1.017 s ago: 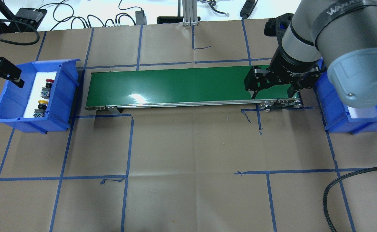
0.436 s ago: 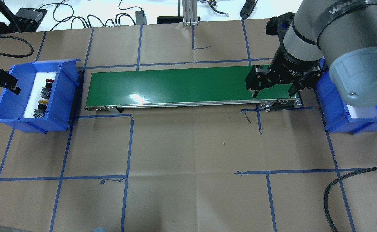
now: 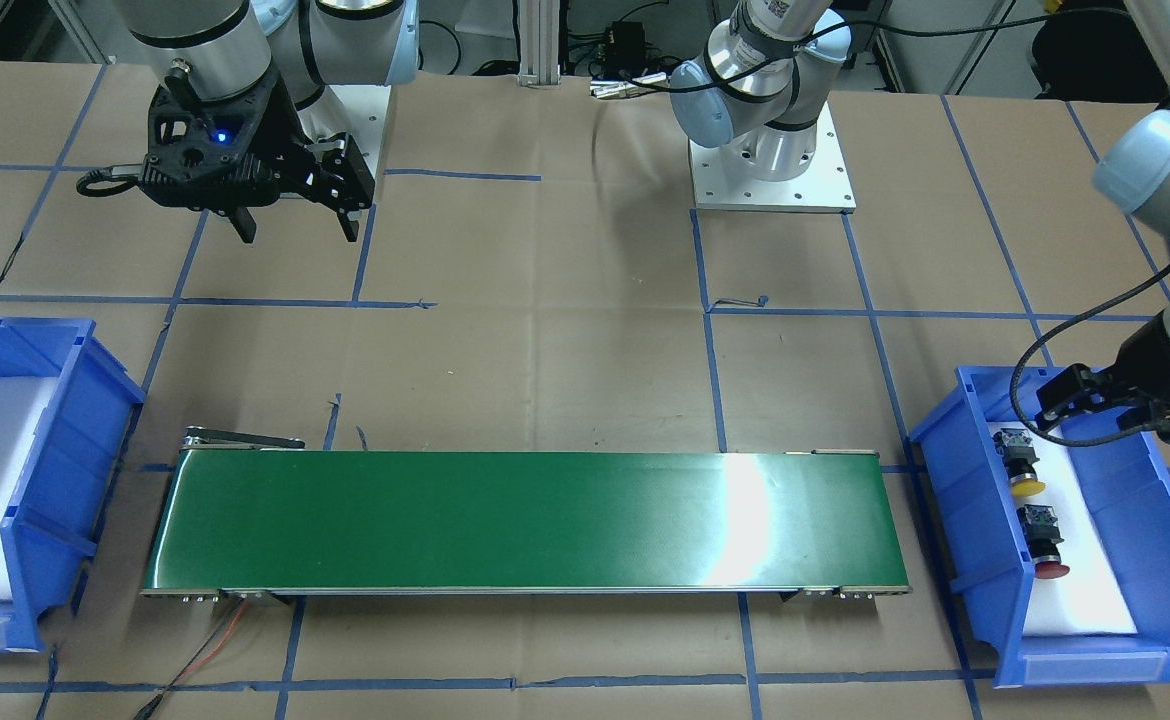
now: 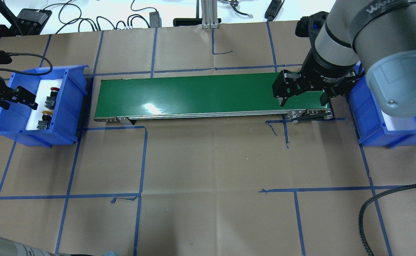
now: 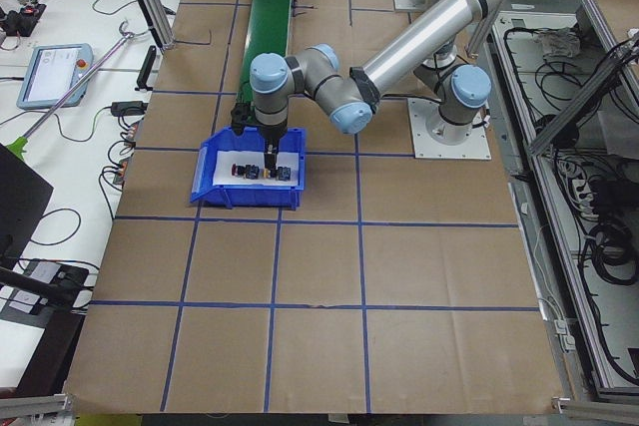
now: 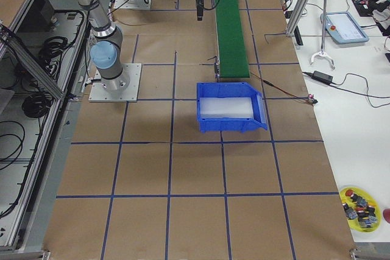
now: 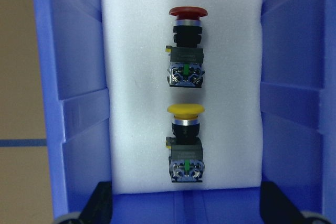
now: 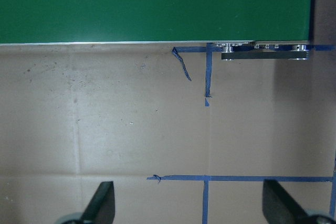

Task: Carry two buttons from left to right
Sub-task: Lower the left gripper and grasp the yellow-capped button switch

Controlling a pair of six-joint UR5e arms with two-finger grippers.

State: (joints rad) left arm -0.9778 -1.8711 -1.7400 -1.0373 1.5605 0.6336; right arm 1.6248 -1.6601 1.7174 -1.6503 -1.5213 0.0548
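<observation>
Left gripper (image 4: 17,101) over left bin (image 4: 69,119), claw spread, nothing held.
It points straight down, fingers wide apart and clear of the parts. On the bin's white foam (image 7: 131,103) the yellow button (image 7: 186,140) lies near and the red button (image 7: 187,45) just beyond it, not touching, both flat with caps facing far. Right gripper (image 4: 304,101) hangs high by the near edge of the green belt (image 4: 193,94) at its right end, also spread. The right bin (image 4: 369,133) is foam-lined.

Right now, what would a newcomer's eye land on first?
The green conveyor belt spans the table's middle. In the blue bin at its left end, a red button and a yellow button lie on white foam under the open left gripper; the open right gripper hangs near its right end.
</observation>
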